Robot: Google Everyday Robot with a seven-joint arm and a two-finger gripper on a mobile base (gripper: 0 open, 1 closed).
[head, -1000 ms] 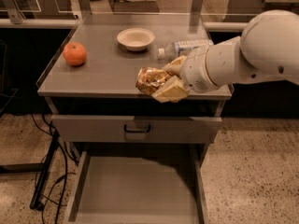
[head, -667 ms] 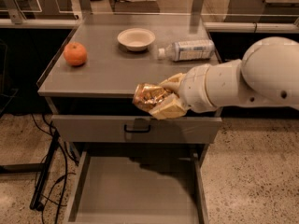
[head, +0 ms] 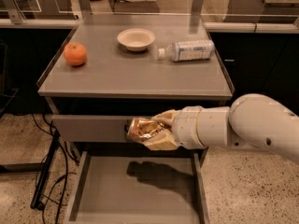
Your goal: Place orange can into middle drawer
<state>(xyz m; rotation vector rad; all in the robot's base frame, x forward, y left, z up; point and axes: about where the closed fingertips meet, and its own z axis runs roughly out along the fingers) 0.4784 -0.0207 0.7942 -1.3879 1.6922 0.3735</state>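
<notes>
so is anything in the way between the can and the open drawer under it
Nothing visible is. The gripper, shut on the orange can, holds it in front of the upper drawer front, above the open middle drawer. Only the arm's shadow lies on the drawer floor below.

My arm [head: 264,125] stretches in from the right edge of the view, a thick, rounded white link that narrows into a white cylindrical wrist [head: 201,127]. It lies nearly level and points left. At its end my gripper [head: 153,131] hangs in the air in front of the bench [head: 140,73] edge and above the open drawer [head: 107,190], touching neither. My two tan fingers [head: 164,143] are closed on the can [head: 141,129], one over its top and one under it, and the can sticks out leftward past their tips.
</notes>
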